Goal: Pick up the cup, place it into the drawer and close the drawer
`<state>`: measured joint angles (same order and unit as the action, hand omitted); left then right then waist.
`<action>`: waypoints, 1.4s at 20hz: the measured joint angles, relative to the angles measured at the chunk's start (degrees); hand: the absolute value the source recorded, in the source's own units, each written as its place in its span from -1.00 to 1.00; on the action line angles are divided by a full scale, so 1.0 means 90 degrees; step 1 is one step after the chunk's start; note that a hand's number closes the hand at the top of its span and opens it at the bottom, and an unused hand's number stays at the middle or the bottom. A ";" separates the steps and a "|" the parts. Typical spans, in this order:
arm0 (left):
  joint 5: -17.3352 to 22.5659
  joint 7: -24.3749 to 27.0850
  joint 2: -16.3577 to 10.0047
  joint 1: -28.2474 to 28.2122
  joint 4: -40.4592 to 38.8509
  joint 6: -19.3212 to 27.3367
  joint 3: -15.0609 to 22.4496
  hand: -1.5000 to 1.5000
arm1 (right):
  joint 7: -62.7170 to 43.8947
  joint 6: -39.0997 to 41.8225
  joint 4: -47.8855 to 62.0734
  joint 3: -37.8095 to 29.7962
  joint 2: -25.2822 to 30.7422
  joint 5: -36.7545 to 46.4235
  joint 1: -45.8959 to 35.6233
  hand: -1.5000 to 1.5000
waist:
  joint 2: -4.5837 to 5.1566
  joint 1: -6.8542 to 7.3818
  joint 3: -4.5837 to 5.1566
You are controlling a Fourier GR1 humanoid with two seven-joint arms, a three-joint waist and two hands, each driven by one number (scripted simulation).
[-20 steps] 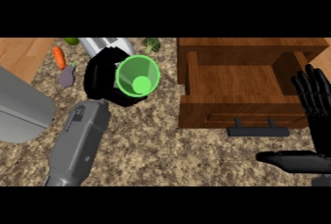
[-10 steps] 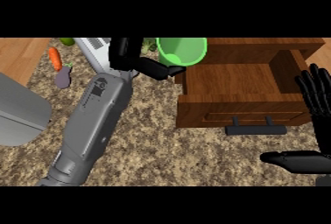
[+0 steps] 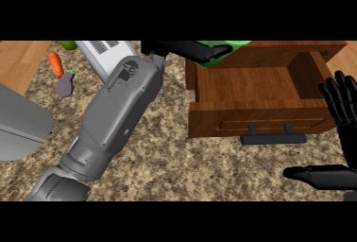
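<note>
Left hand (image 3: 185,48) at 12 o'clock, fingers clamped on bright green plastic cup (image 3: 237,44); open brown wooden drawer (image 3: 244,85) just twd 2 o'clock. Right hand (image 3: 340,104) idle, fingers spread, 3 o'clock.

Grey panelled forearm (image 3: 115,125), dark wrist slot; black left hand (image 3: 182,48) at twelve o'clock, right hand (image 3: 341,103) at three.

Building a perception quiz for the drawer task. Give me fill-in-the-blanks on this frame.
The black hand curled round the green plastic cup is the robot's ___ one. The brown wooden drawer stands ___. The other black hand, at the view's right edge, holds ___.
Missing: left; open; nothing.
</note>
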<state>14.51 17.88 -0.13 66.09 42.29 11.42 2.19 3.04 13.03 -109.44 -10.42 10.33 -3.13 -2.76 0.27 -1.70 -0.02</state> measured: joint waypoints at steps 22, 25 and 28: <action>0.1794 -0.0011 0.0013 0.0741 -0.1915 0.1137 0.2832 -1.00 | 0.0084 0.0095 0.0327 0.0020 0.0039 -0.0039 -0.0431 -1.00 | 0.0075 -0.0321 -0.0006; 0.1830 -0.0183 0.0014 0.0718 -0.1968 0.1230 0.3248 -1.00 | 0.0147 0.0118 0.0347 -0.0015 0.0059 -0.0049 -0.0428 -1.00 | 0.0076 -0.0336 -0.0006; 0.1857 -0.0327 0.0013 0.0652 -0.1939 0.1455 0.3672 -1.00 | 0.0145 0.0128 0.0346 -0.0002 0.0058 -0.0057 -0.0464 -1.00 | 0.0081 -0.0371 -0.0007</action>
<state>31.23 14.93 -0.01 71.95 24.84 24.51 35.24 4.34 14.18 -106.33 -10.44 10.86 -3.64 -6.94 1.00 -5.04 -0.09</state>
